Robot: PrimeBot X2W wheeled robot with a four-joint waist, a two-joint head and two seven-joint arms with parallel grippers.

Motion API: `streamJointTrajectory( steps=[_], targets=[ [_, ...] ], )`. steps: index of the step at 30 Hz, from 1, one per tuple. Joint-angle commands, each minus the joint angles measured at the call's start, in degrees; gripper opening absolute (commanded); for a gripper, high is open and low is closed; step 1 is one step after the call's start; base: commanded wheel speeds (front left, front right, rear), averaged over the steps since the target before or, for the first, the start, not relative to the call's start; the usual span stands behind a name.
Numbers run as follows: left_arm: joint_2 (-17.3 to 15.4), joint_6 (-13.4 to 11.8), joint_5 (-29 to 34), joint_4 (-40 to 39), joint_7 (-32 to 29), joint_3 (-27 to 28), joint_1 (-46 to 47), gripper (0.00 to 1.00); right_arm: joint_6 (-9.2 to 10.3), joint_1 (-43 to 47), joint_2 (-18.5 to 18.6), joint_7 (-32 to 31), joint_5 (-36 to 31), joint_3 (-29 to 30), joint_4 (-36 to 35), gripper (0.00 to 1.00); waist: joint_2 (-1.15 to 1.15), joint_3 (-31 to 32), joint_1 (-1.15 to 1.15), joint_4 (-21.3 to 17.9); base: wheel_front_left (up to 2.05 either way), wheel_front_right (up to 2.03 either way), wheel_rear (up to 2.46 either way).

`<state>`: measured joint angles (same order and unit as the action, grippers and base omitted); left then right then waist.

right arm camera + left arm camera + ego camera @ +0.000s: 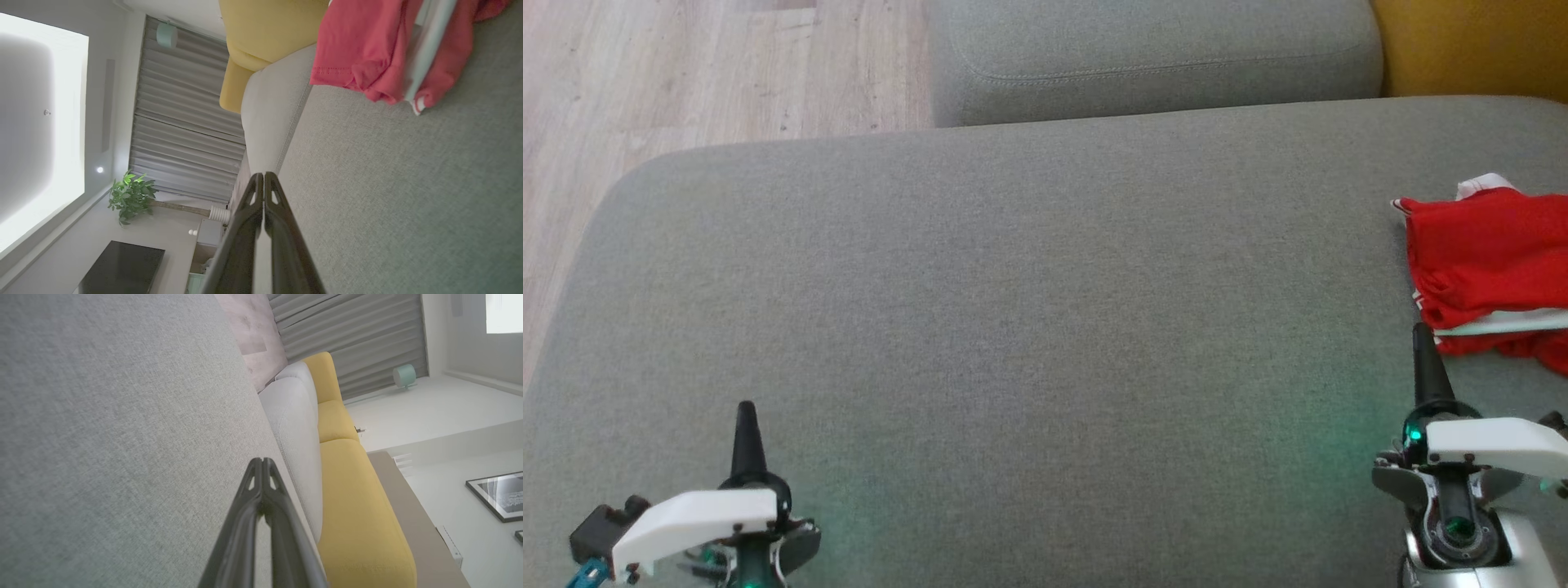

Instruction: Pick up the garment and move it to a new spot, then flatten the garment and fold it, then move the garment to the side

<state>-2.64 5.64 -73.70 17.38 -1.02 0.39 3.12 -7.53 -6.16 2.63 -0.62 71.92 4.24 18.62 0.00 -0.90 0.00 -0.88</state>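
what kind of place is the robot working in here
Most likely a home living room: a wide grey fabric sofa with a yellow section beside it, long pleated curtains, and a potted plant by the wall.

Bright living room, grey and yellow sofa (1013,286).
Stands on pale wood floor (686,82), with yellow cushions (359,506) at one end; grey pleated curtain (184,122) behind, leafy plant (130,196) near it, framed picture (498,496) on white wall (449,416), glowing ceiling panel (41,122).

The sofa seat (1013,286) is matt, coarse-woven cloth. The garment (1490,245) is smooth, thin fabric; the floor (686,73) is pale wood.
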Motion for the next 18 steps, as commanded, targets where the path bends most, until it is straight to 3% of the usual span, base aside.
streamJointTrajectory(
  steps=[1, 18],
  targets=[
    [-0.2, 0.6, -1.4, -2.3, -0.4, 2.3, 2.8, 0.0, 0.03, -1.0, 0.5, -0.6, 1.8, -0.6, -2.4, 0.0, 0.0, 0.0, 0.0, 0.0, 0.0, 0.0, 0.0],
    [-0.2, 1.4, -11.7, -2.9, -3.5, 4.6, 3.0, 0.0, 0.04, -0.4, 0.5, -3.7, 13.1, 1.0, -3.7, 0.0, 0.0, 0.4, 0.0, 0.5, 0.0, 0.0, 0.0]
  ],
)
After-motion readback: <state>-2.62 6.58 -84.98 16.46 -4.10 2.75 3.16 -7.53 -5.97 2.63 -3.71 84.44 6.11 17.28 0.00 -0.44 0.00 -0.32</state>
